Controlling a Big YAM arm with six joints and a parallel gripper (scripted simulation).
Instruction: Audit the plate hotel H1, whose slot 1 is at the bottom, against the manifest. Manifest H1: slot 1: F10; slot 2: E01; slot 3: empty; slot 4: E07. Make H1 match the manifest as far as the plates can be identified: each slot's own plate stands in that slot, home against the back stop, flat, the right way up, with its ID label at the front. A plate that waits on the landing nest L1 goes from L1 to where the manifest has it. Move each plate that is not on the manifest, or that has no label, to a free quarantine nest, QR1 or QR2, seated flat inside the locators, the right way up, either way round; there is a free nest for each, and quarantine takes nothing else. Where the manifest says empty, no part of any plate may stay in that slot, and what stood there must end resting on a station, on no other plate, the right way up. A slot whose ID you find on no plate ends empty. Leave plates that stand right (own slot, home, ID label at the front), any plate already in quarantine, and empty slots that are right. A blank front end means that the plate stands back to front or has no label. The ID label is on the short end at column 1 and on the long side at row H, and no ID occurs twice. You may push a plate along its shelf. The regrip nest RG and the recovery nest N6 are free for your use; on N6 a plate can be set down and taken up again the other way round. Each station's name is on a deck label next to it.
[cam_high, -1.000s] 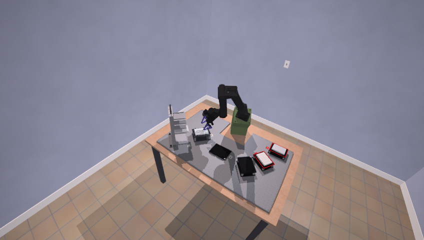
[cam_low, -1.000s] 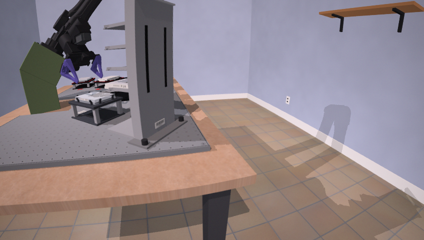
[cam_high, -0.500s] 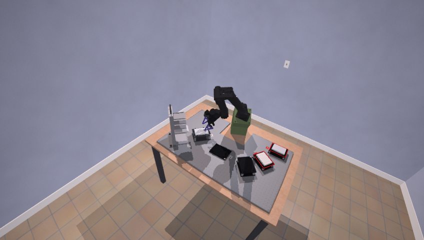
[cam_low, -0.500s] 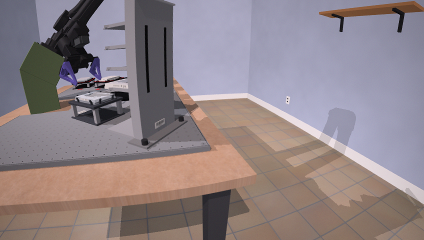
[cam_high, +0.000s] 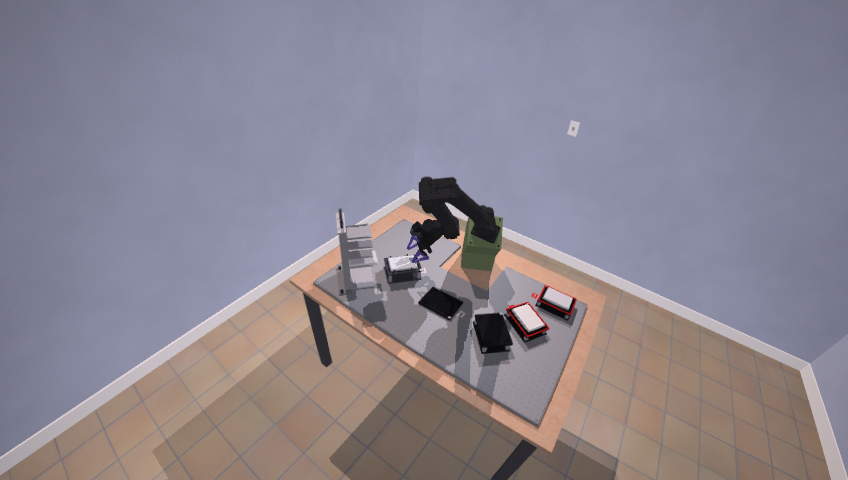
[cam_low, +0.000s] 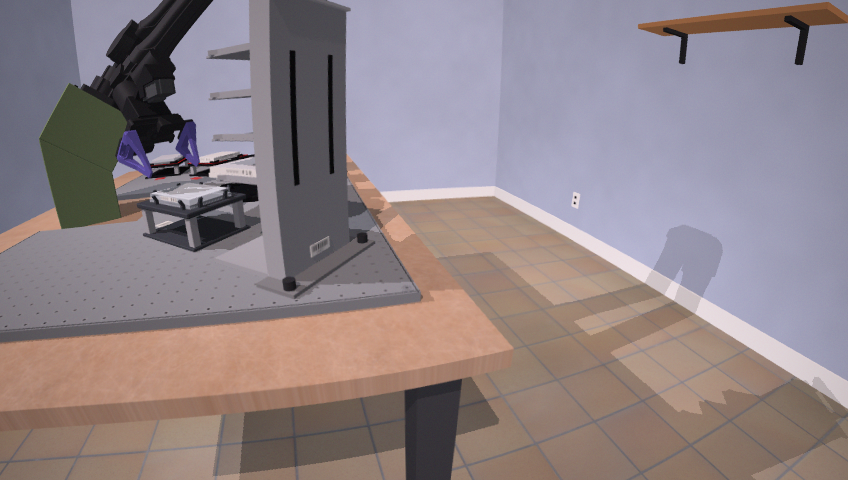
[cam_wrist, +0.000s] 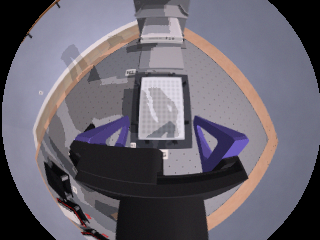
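The plate hotel H1 (cam_high: 357, 256) (cam_low: 297, 136) (cam_wrist: 162, 0) stands at the deck's left end. In the exterior view a white plate (cam_low: 235, 170) lies in its lowest slot; I cannot read any labels. A white plate (cam_high: 402, 264) (cam_low: 189, 193) (cam_wrist: 162, 108) lies flat on a raised black nest (cam_high: 403, 272) (cam_low: 193, 234) in front of the hotel. My gripper (cam_high: 416, 250) (cam_low: 161, 155) (cam_wrist: 161, 119) is open and empty. It hangs a little above this plate's near end, with one purple finger on each side.
Two white plates (cam_high: 527, 318) (cam_high: 557, 298) sit in red-framed nests at the right. Two black nests (cam_high: 440, 302) (cam_high: 492, 330) lie mid-deck. The arm's green pedestal (cam_high: 482, 243) (cam_low: 80, 160) stands behind. The wooden table edge (cam_high: 559, 416) rings the grey deck.
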